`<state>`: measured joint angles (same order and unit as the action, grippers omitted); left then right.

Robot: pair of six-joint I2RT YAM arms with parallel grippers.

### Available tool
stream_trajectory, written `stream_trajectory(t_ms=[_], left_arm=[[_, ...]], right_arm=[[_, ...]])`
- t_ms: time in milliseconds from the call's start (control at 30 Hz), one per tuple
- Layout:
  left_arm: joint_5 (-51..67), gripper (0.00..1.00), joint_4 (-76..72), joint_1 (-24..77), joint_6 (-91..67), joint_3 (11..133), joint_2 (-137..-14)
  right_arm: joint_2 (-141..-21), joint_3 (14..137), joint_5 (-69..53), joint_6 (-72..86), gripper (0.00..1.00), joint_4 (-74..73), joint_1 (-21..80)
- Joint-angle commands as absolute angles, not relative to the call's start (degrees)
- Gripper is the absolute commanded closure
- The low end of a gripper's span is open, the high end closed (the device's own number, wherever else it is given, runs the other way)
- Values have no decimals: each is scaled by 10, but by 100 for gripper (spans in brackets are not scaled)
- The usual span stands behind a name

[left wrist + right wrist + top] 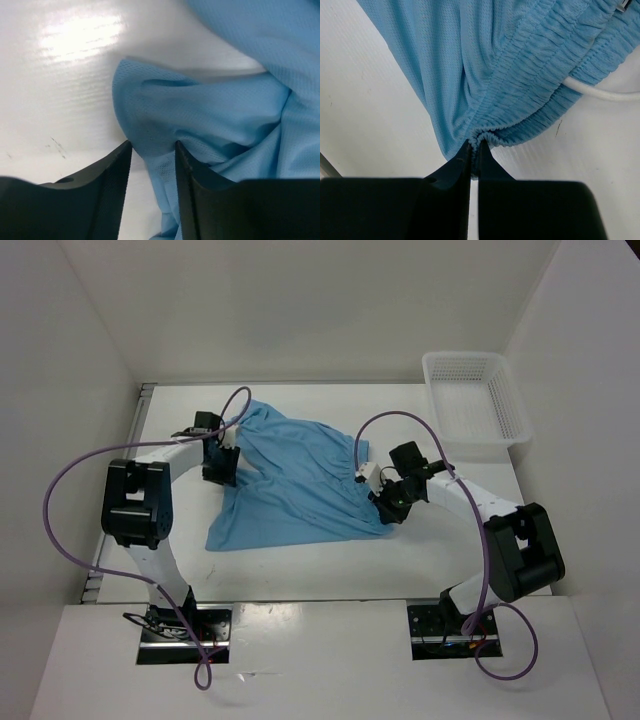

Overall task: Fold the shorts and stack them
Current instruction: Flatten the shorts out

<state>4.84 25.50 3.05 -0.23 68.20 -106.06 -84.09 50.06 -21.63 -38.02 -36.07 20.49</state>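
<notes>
Shorts (470, 60) inside right end effector (475, 146)

Sky-blue shorts (300, 490), white cord (605, 93), white mesh basket (470, 400).

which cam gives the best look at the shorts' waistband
Right wrist view: the gathered waistband fills the frame, its edge pinched in the shut right gripper, white cord beside it. The top view shows the whole shorts, the band too small to make out. The left wrist view shows only plain fabric at the left gripper.
</notes>
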Motion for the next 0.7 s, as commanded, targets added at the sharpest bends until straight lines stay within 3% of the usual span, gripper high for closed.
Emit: stream_trajectory(t_ms=[0,233,600,667], left_arm=[[52,54,239,31,0,707,-1083],[38,82,234,31,0,715,-1089],[-68,83,206,11,0,728,-1067],[-74,79,206,5,0,742,-1073]], right_arm=[[-831,493,-207,-390,100,-349,206],[-831,493,-207,-390,100,-349,206],[-831,470,-189,-416,100,-349,206],[-831,459,-189,-421,100,-349,206]])
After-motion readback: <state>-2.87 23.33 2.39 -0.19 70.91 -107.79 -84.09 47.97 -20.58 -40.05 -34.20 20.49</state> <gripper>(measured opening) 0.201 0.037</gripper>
